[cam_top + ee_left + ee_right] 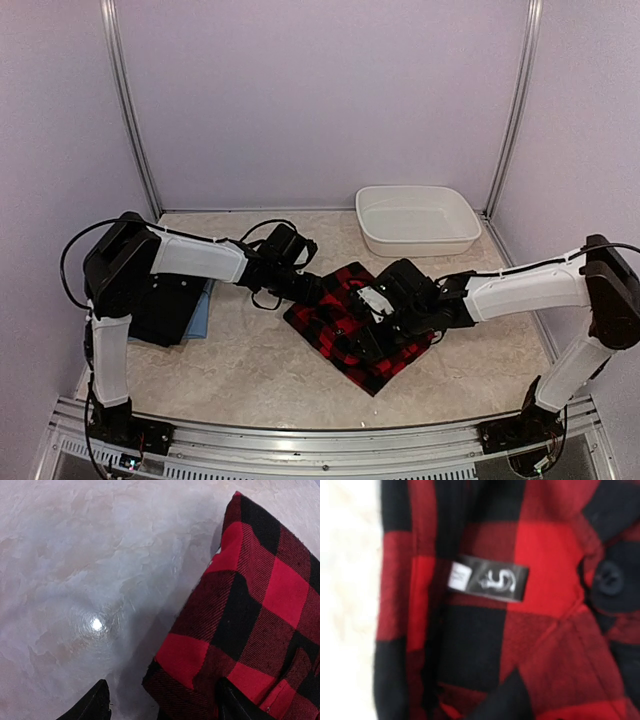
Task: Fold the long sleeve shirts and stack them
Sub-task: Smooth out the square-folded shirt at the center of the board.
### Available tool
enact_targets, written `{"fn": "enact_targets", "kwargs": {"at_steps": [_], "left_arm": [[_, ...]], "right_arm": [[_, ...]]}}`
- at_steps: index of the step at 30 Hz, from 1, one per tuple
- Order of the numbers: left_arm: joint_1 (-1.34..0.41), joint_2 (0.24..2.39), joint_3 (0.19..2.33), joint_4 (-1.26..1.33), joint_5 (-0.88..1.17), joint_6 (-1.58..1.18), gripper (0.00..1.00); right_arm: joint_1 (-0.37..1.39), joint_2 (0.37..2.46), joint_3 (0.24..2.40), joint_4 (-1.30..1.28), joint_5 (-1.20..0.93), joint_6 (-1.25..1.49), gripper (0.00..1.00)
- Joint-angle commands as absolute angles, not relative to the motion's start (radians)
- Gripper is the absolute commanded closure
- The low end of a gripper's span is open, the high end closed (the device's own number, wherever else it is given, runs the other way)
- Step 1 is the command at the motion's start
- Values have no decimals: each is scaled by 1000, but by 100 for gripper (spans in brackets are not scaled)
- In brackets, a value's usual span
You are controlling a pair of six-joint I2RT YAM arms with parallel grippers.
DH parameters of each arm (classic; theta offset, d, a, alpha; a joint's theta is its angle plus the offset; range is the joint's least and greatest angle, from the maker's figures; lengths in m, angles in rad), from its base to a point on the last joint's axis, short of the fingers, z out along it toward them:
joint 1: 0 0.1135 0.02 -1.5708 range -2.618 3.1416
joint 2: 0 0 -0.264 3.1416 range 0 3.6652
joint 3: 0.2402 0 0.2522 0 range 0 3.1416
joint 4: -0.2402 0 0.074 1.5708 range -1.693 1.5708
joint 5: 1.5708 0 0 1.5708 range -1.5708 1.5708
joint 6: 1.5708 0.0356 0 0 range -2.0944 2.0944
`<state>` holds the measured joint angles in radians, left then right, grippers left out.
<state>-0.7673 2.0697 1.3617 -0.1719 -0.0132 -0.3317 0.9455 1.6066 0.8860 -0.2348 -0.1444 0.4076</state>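
Observation:
The red-and-black checked flannel shirt (350, 335) lies folded in the middle of the table. My left gripper (306, 286) is at its left corner. In the left wrist view its jaws stand wide apart, with the flannel's corner (200, 670) between them; one finger (92, 705) is over bare table, the other (235, 705) is on the cloth. My right gripper (374, 306) is down on top of the flannel. The right wrist view is filled by the cloth (540, 545), a black size label (490, 578) and a button (608, 578); its fingers cannot be made out.
A stack of folded shirts, black (165, 305) over light blue (202, 318), lies at the table's left under my left arm. A white oval basin (418, 220) stands at the back right. Metal frame posts stand at the back corners.

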Motion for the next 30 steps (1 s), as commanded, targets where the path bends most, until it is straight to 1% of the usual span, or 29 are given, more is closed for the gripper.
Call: {"fn": "enact_targets", "kwargs": {"at_steps": [1,6,10,13,16,21,25,30], "left_arm": [[-787,2082,1344,-216,-45,-303,35],[-791,2049,1252,-188,-75,-305,37],[-782,2018,1226,-158,-92,-309,36],[-764,1970,1223,-117,-99,-325,27],[-744,1922,1228,-82,-114,-344,19],[-718,1829,1207,-66,-131,-395,10],[-724,1731,1111,-60,-79,-457,8],[-762,1612,945,-9,99,-574,10]], "right_arm": [[931,1524,895,-254,-91,399,39],[891,1470,899,-280,-28,417,33],[840,1458,915,-328,21,420,29],[796,1452,915,-339,36,410,25],[741,1454,920,-328,9,383,23],[665,1493,949,-335,-55,345,22],[622,1513,925,-320,-135,353,22],[579,1526,871,-278,-222,375,21]]}}
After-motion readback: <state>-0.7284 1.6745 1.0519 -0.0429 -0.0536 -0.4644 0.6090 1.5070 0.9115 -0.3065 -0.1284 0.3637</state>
